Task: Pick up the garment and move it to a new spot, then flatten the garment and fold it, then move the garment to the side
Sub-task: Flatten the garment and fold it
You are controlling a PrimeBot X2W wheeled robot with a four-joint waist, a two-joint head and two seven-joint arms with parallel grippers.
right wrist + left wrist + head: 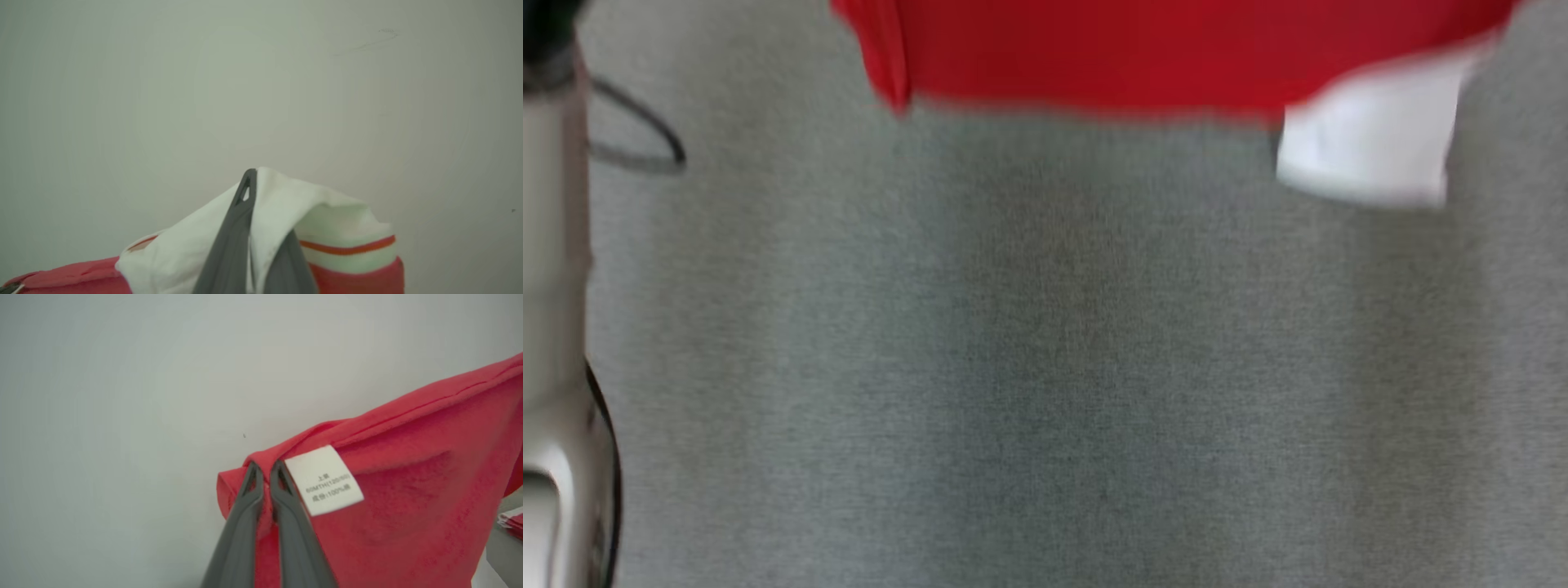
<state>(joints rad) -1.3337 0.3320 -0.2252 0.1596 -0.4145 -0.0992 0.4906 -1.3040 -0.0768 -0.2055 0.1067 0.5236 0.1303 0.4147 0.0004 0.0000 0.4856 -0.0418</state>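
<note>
The garment is red with a white sleeve, and it hangs blurred across the top of the head view above grey carpet. In the left wrist view my left gripper is shut on a red edge of the garment, right beside a white care label. In the right wrist view my right gripper is shut on white fabric of the garment; that fabric drapes over one finger and hides most of it. A white cuff with an orange stripe sits to the right.
Grey carpet spreads below the hanging cloth. A pale part of the robot with a dark cable stands along the left edge. Behind both grippers is a plain pale wall. Folded cloth lies at the far right of the left wrist view.
</note>
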